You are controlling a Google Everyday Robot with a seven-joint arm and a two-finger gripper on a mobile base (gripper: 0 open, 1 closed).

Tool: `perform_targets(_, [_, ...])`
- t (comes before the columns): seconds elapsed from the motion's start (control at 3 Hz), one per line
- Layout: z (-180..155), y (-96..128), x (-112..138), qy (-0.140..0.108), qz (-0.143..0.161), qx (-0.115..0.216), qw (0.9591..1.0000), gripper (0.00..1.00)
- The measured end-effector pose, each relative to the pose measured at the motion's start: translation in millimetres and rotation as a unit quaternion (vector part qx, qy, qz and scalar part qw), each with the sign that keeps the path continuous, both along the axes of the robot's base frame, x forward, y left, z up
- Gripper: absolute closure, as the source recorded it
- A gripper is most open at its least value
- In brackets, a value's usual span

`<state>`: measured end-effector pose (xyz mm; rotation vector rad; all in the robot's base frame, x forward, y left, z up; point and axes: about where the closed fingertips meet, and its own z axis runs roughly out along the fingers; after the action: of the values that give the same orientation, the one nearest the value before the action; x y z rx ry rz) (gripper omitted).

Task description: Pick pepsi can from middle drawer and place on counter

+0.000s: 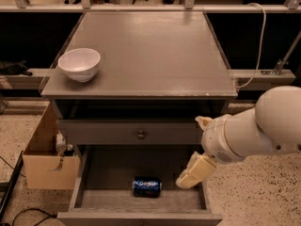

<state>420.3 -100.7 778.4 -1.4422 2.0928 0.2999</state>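
Now claw (pixel 186 181) by middle drawer (pixel 113 199) right wall, just beside pepsi can (pixel 146 186), not touching; claw open

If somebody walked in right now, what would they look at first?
Probably the big white robot arm sticking in from the right, with its gripper over the right side of the open middle drawer. Next comes the blue pepsi can, lying on its side on the drawer floor just left of the gripper. A white bowl sits on the left of the grey counter above.
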Motion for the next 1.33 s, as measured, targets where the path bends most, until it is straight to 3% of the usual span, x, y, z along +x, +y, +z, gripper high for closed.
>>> perform_targets(0.33, [-14.8,2.9,5.6,-0.008,-0.004,-0.002,1.0,0.0])
perform_targets(0.67, [-60.2,-0.9,25.0,-0.036,-0.018,0.022,0.999,0.0])
perform_targets(1.0, [-91.3,-23.1,47.3,-0.07,-0.018,0.047,0.9962,0.0])
perform_targets(1.33, [-110.0,-54.5,63.5,-0.118,0.02,0.046,0.9918,0.0])
